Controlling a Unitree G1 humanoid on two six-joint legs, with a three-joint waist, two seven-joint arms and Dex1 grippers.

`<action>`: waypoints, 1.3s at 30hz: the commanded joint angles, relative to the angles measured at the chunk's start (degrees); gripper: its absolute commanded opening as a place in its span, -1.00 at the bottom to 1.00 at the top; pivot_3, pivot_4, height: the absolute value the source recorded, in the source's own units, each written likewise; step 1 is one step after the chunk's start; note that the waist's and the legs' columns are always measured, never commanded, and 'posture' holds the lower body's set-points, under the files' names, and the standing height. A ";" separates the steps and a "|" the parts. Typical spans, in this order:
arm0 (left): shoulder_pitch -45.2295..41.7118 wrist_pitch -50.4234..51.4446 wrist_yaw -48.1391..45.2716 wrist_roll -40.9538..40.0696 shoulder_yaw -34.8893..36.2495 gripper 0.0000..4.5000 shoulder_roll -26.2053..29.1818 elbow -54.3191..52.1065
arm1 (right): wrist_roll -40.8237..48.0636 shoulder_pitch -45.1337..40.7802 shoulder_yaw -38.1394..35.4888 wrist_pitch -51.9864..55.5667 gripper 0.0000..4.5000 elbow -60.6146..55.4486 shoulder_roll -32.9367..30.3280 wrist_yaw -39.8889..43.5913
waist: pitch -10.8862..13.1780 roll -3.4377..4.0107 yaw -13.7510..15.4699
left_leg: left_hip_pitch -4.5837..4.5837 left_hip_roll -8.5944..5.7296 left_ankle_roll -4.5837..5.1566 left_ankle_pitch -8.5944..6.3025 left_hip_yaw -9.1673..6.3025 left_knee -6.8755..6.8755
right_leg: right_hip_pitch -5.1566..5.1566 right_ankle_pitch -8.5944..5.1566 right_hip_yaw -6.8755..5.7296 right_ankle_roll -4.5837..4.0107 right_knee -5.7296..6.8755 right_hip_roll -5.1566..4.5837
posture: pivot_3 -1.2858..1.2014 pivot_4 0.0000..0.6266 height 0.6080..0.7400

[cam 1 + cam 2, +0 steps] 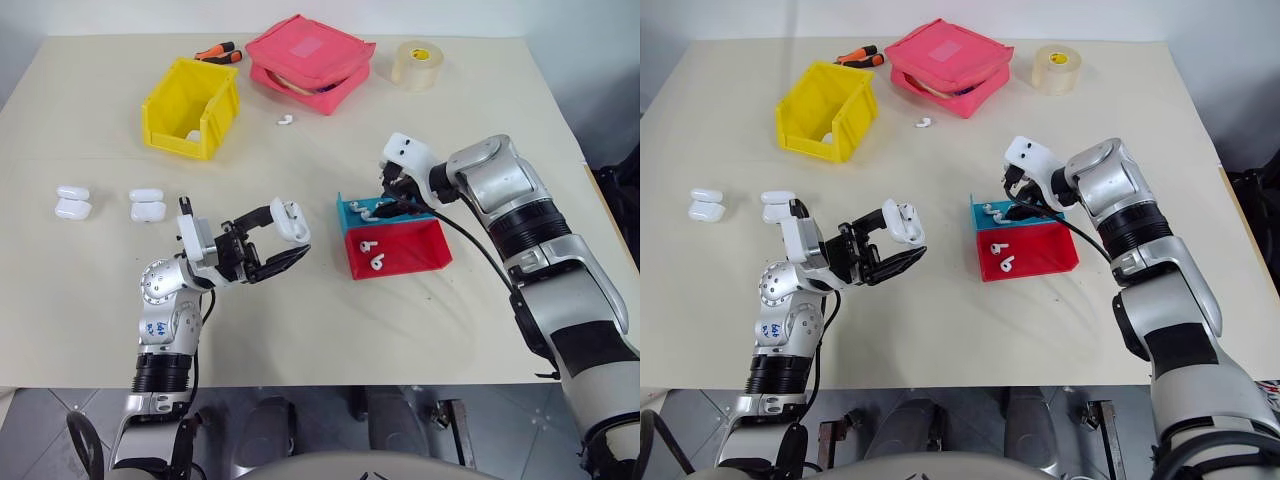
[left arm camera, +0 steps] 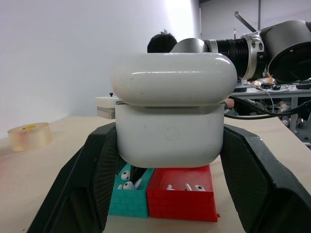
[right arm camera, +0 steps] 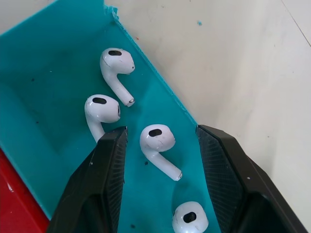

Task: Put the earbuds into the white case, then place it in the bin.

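Left gripper (image 1: 283, 242) clamps the open case (image 2: 170, 114) above the table while the right gripper (image 3: 160, 170), fingers apart, straddles an earbud (image 3: 156, 141) in the blue tray (image 1: 350, 207); filling the case and reaching the bin (image 1: 190, 105) remain.

On the counter (image 1: 420, 320), the bin (image 1: 190, 108) sits at the far left, with a pouch (image 1: 310, 62) to its right and a tape roll (image 1: 417, 64) further right. One earbud (image 1: 285, 120) lies between bin and pouch. Two cases (image 1: 147, 205) rest at the left edge. Two trays (image 1: 395, 240) stand side by side at centre, earbuds (image 3: 158, 145) in both. The left tool (image 1: 275, 240) holds a case (image 1: 290, 220) left of the trays; the right tool (image 1: 390, 195) hangs over the farther tray.
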 commanded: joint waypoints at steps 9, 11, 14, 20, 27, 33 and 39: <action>-0.38 -0.80 0.30 -0.90 0.29 0.23 0.41 -1.74 | -2.09 -0.77 -0.95 -1.92 -0.78 -0.74 -0.04 0.62 | 0.00 0.01 0.02 | 0.00 0.00 0.00 0.00 0.00 0.00 | 0.00 0.00 0.00 0.00 0.00 0.00 | 0.03 -0.52 1.00; -0.70 -0.81 -0.04 -0.95 0.27 0.23 0.52 -1.35 | -1.94 -0.82 -1.62 -1.84 -0.78 -1.30 -0.21 0.29 | 0.00 0.01 0.02 | 0.00 0.00 0.00 0.00 0.00 0.00 | 0.00 0.00 0.00 0.00 0.00 0.00 | 0.03 -0.52 1.00; -1.94 -0.80 -1.01 -1.09 0.23 0.23 0.78 -0.07 | -1.14 -0.06 -3.29 -1.88 -0.78 -4.08 -1.05 -0.18 | 0.01 0.02 0.04 | -0.01 0.00 0.00 0.00 0.00 0.00 | -0.01 0.00 0.00 0.00 0.00 0.00 | 0.03 -0.52 1.00; -6.13 -0.62 -5.33 -1.45 -0.38 0.23 0.89 4.72 | 9.31 9.48 -15.43 1.89 -0.78 -25.33 -2.71 -0.25 | 0.02 0.04 0.27 | -0.16 -0.02 0.00 0.00 -0.07 0.06 | -0.11 0.00 -0.21 0.00 0.03 -0.04 | 0.03 -0.52 1.00; -13.70 -2.01 -10.54 -1.29 -0.37 0.23 -0.70 13.95 | 26.89 28.86 -28.45 7.68 -0.78 -54.79 0.37 -3.64 | 0.02 0.04 0.40 | -0.19 -0.01 0.00 0.00 -0.10 0.12 | -0.06 0.01 -0.51 -0.02 0.07 -0.06 | 0.03 -0.52 1.00; -16.72 -1.44 -13.40 -1.37 -0.61 0.23 -2.14 17.71 | 41.32 35.61 -33.91 14.28 -0.78 -69.48 6.93 -13.43 | 0.02 0.05 0.29 | -0.08 -0.02 0.00 0.00 -0.04 0.10 | -0.02 0.01 -0.46 -0.03 0.09 -0.04 | 0.03 -0.52 1.00; -17.02 0.21 -15.16 -1.57 -1.20 0.23 -3.08 17.67 | 48.05 38.05 -32.45 16.65 -0.78 -73.75 10.45 -20.48 | 0.02 0.05 0.50 | -0.02 -0.03 -0.01 0.00 -0.05 0.06 | 0.02 0.00 -0.43 -0.07 0.12 -0.04 | 0.03 -0.52 1.00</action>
